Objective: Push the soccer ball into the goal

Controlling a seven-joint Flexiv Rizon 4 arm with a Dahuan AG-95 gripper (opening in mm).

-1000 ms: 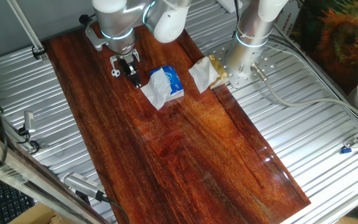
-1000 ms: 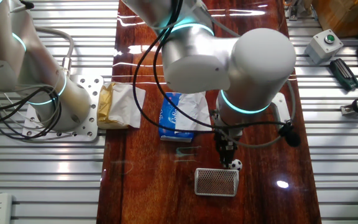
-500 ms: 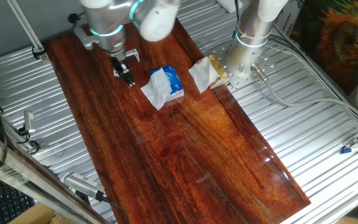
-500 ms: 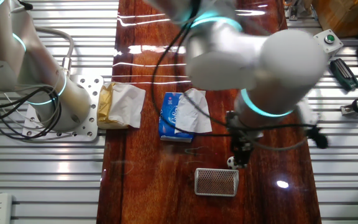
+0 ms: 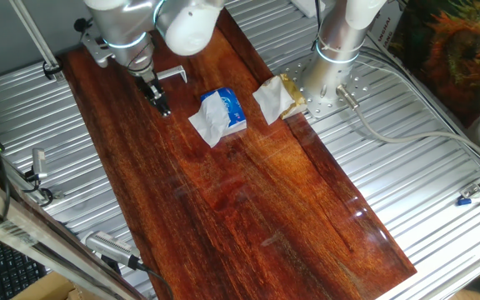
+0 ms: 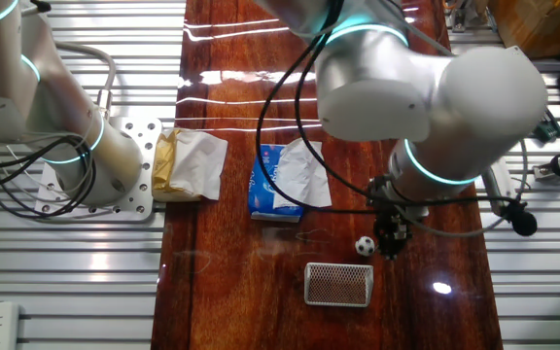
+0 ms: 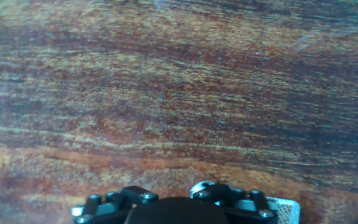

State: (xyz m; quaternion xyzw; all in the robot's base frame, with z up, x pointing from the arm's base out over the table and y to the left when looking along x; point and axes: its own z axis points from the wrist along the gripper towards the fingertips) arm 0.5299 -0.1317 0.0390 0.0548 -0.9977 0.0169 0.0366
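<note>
Other fixed view shows the gripper [image 6: 391,248], fingers seemingly pressed together, just beside the soccer ball [image 6: 364,246], which sits on the wooden table [image 6: 222,292] just outside the goal [image 6: 338,284], so the final push remains.

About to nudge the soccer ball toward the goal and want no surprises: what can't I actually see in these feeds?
- Soccer ball: hidden behind the arm in one fixed view; partly hidden behind the gripper in the hand view.
- Goal: partly covered by the arm in one fixed view; only a corner at the hand view's bottom edge.
- End effector: finger gap too small and dark in both fixed views; fingertips cut off in the hand view.
- Ball-to-fingers contact: unclear.
</note>
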